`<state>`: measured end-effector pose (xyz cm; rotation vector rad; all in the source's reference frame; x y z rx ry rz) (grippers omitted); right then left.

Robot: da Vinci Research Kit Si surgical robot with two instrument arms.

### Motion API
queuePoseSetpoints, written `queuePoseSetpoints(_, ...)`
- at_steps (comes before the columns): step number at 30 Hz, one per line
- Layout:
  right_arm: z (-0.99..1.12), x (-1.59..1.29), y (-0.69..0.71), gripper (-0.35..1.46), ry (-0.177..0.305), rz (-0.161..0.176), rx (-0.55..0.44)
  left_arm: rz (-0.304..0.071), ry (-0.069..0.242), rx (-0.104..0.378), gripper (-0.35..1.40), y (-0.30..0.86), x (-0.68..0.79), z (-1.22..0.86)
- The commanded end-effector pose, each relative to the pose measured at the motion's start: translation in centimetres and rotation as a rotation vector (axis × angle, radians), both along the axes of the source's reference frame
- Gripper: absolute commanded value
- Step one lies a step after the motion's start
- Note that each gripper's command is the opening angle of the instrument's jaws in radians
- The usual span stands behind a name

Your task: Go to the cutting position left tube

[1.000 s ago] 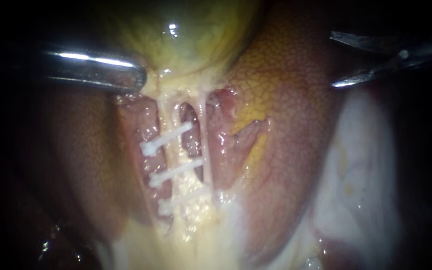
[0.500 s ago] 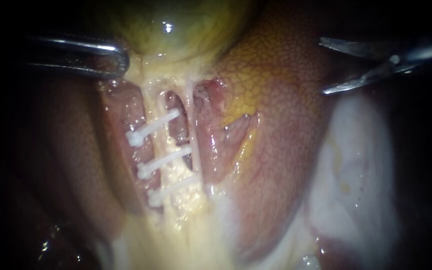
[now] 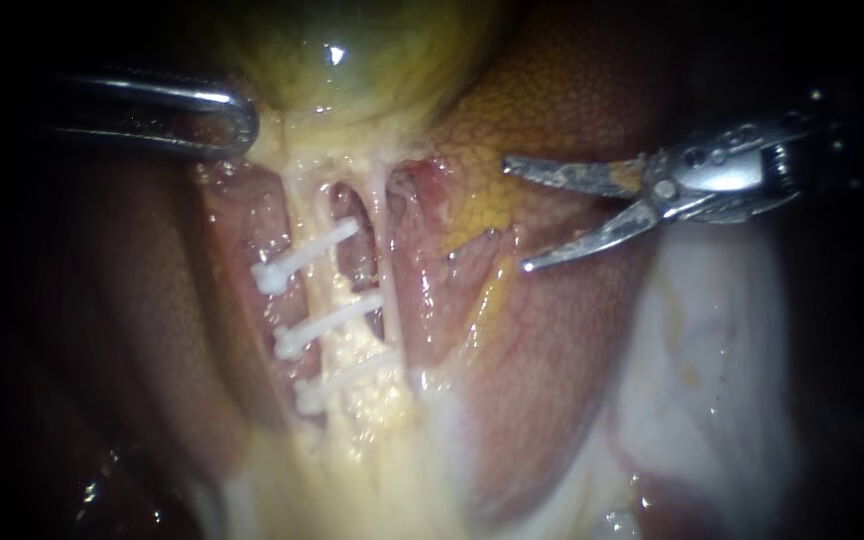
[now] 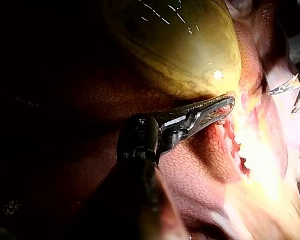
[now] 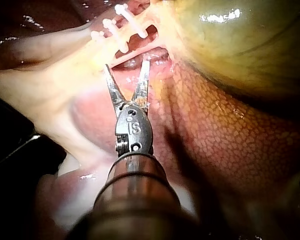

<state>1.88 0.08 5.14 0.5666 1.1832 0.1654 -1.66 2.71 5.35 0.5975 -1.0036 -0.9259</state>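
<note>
Nearest, in the right wrist view, we see the right instrument (image 5: 126, 65) with its two thin blades spread and nothing between them, pointing toward the three white clips (image 5: 121, 26). The working surface is wet, mottled liver (image 3: 572, 330) with pale tissue below; beyond the lit area everything is dark. In the endoscope view the blades stand over the liver, clear of the right tube (image 3: 384, 240). The left tube (image 3: 304, 215) lies farther from them, beyond the gap between the tubes, and the clips cross it. Farthest, the left instrument (image 3: 242, 120) meets the yellow-green gallbladder (image 3: 352, 60). Only the left wrist view shows its jaws clamped on the gallbladder's lower edge; the endoscope view shows one rounded tip.
</note>
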Motion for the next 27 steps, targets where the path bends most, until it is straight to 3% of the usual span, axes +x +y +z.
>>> queuePoseSetpoints(1, 0.02, 0.04, -0.02, 1.28, 0.002, -0.007, 0.006, 0.000, 0.000, 0.000, -0.35, 0.00, 0.00, 0.00)
queuePoseSetpoints(17, 0.37, 0.49, -0.33, 1.28, 0.018, -0.056, 0.077, -0.002, 0.002, 0.000, -0.35, -0.01, -0.03, -0.01)
queuePoseSetpoints(27, 0.63, 0.54, -0.33, 1.26, 0.008, -0.062, 0.117, -0.003, 0.002, -0.001, -0.35, -0.02, -0.03, -0.01)
